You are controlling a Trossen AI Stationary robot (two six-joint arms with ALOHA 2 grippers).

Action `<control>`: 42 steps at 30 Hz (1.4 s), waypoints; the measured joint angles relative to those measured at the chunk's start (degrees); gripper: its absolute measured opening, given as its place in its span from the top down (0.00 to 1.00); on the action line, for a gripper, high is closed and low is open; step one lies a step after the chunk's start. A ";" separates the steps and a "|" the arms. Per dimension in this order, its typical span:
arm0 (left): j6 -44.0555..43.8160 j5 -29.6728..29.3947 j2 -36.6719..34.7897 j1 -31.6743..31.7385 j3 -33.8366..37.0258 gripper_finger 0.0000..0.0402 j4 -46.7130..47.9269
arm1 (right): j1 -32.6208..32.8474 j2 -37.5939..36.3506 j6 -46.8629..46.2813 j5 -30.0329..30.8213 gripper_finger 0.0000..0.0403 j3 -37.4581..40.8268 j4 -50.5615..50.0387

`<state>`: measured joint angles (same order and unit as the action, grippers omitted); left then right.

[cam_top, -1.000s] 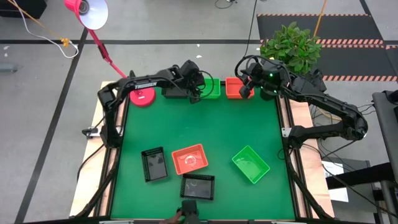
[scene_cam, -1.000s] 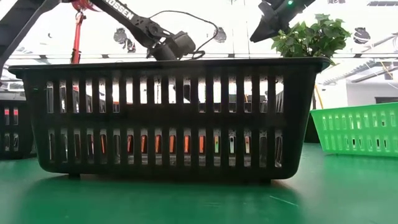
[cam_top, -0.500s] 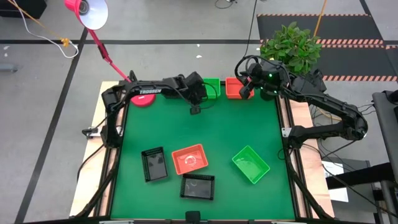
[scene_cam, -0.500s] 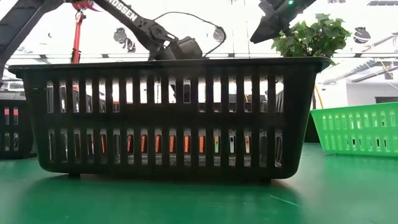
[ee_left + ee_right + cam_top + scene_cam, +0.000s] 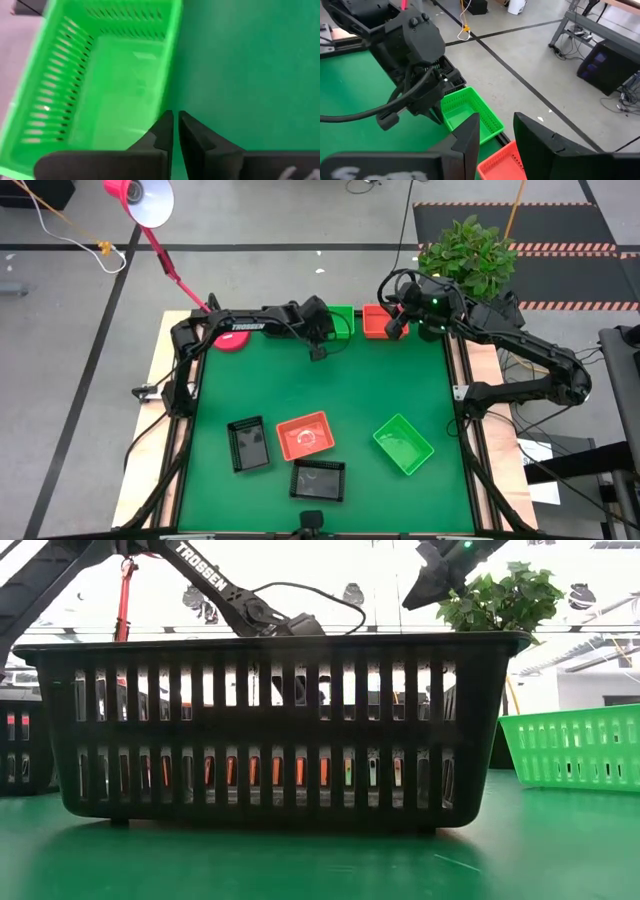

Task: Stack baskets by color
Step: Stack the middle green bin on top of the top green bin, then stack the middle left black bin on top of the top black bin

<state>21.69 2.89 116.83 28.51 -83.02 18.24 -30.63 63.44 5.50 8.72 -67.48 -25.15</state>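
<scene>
- Seven baskets show on the bench (image 5: 400,390): a black basket partly behind the left arm, a green basket (image 5: 342,321) and an orange-red basket (image 5: 377,320) side by side at the far edge, and four more toward the near edge.
- Near-edge group: a black basket (image 5: 247,444), an orange-red one (image 5: 306,436) just beside it, a second black basket (image 5: 318,480) closest to the near edge, and a loose green basket (image 5: 403,444) toward the right edge.
- Left gripper (image 5: 318,340) sits at the far edge, at the far green basket; in the left wrist view its fingers (image 5: 163,131) are closed together with only a thin slit between them, over that basket's near side (image 5: 100,95), and seemingly on nothing.
- Right gripper (image 5: 395,323) hovers over the far orange-red basket, its fingers apart and empty.
- Key relation: the loose green basket lies well apart from both grippers, toward the near right, long axis running diagonally; I judge the right arm the nearer one to fetch it.
</scene>
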 joint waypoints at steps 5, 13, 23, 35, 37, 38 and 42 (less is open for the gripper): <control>0.23 0.05 0.01 -0.15 0.02 0.91 -1.51 | -0.02 0.00 1.11 0.01 0.71 0.00 0.00; -0.23 -0.99 0.03 0.00 0.02 0.91 -2.33 | -0.02 0.00 1.20 0.01 0.71 0.02 0.00; -2.03 -1.89 0.03 0.00 0.02 0.91 -4.17 | -0.02 0.00 1.20 0.01 0.71 0.02 0.00; -9.72 -1.87 -5.68 -1.72 -0.07 0.91 2.88 | -0.02 0.00 -1.80 -0.01 0.71 0.04 0.00; -12.43 -1.44 -7.63 -2.24 -0.07 0.91 6.19 | -0.02 0.00 -1.82 0.01 0.71 0.04 0.00; -14.22 -1.05 -8.99 -2.53 -0.05 0.91 8.57 | -0.02 0.00 -1.84 -0.01 0.71 0.04 0.00; -21.94 1.69 -14.34 -4.44 -0.09 0.91 16.97 | -0.02 0.00 -1.86 -0.01 0.71 0.04 -0.07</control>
<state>-0.25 4.57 102.48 24.07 -83.11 35.22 -30.65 63.44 3.64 8.71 -67.44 -25.21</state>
